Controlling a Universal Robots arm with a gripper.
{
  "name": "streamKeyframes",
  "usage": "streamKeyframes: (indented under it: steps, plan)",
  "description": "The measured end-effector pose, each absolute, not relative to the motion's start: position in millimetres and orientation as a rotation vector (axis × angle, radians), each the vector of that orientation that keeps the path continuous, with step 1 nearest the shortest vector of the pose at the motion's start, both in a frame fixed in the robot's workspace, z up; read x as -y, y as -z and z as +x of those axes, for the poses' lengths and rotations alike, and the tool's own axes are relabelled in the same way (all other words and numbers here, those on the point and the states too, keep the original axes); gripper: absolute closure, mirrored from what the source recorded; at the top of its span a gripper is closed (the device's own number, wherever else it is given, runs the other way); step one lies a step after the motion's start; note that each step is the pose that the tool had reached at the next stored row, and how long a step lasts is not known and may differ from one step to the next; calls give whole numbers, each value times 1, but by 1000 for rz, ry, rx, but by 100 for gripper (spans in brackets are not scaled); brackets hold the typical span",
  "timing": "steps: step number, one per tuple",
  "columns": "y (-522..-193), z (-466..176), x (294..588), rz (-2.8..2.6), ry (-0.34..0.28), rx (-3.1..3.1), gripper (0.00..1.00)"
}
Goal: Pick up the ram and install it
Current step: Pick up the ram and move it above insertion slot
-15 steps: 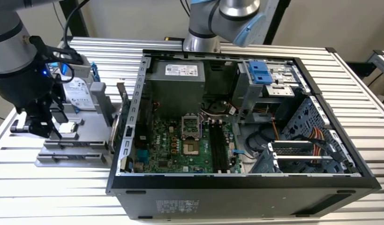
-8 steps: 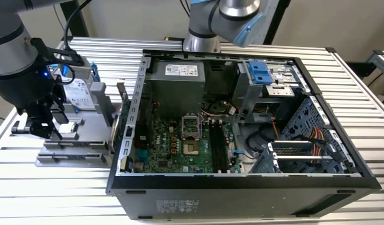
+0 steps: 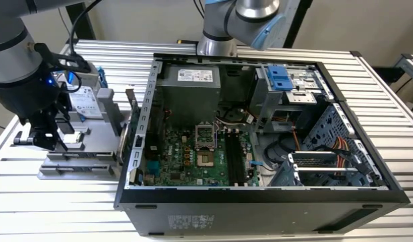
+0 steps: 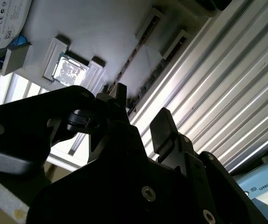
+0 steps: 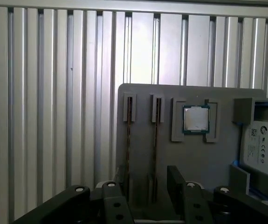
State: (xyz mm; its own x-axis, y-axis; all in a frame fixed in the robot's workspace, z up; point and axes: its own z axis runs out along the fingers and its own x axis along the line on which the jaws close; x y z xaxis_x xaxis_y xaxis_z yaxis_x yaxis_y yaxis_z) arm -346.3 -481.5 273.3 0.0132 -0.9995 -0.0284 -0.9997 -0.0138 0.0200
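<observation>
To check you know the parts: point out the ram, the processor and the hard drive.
ram (image 5: 155, 140): first wrist view, thin edge of the stick nearer the processor.
processor (image 5: 195, 119): first wrist view, middle of its lid.
hard drive (image 5: 264, 149): first wrist view, its pale label.

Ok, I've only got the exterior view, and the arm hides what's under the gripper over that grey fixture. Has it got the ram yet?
Observer: No. In the first wrist view the gripper is open, with nothing between its fingers.
Operator: Where is it, then?
Observer: The ram stands on edge in a narrow slot of the grey fixture, with a second stick in the parallel slot beside it.
Operator: Anything else close by?
Observer: A processor chip lies flat in its own pocket, between the slots and the hard drive.
</observation>
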Motion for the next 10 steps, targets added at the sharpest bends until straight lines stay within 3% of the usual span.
streamKeyframes:
  steps: [10]
  plan:
    - [-270, -346, 481, -2232, -54, -2202, 0]
